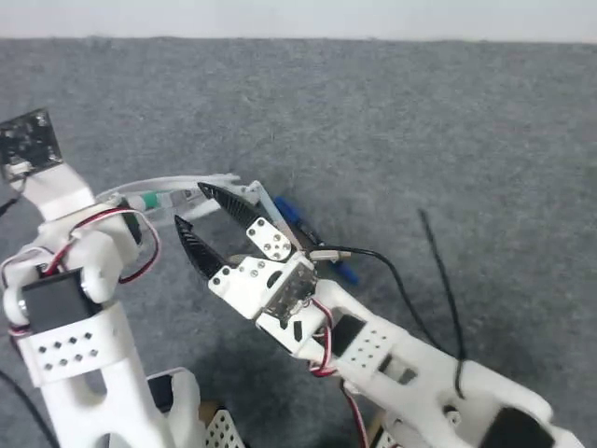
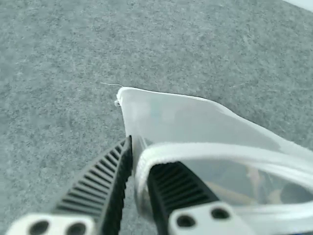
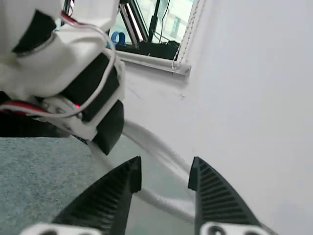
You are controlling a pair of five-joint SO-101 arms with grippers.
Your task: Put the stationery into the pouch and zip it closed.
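The clear pouch (image 1: 173,197) with a white zip rim is held up above the grey carpet between the two arms. A green-tipped item (image 1: 149,199) shows through its wall. My left gripper (image 2: 140,157) is shut on the pouch rim (image 2: 205,149), pinching the white band between its black fingers. My right gripper (image 1: 189,204) hovers open at the pouch's mouth end, and the white pouch rim (image 3: 161,156) runs past the gap between its fingers (image 3: 115,188). A blue pen (image 1: 297,222) lies on the carpet, partly hidden under the right gripper's wrist.
Grey carpet (image 1: 420,121) stretches free behind and to the right of the arms. A black cable (image 1: 443,280) trails along the right arm. The left arm's white body (image 3: 58,68) stands close in front of the right gripper.
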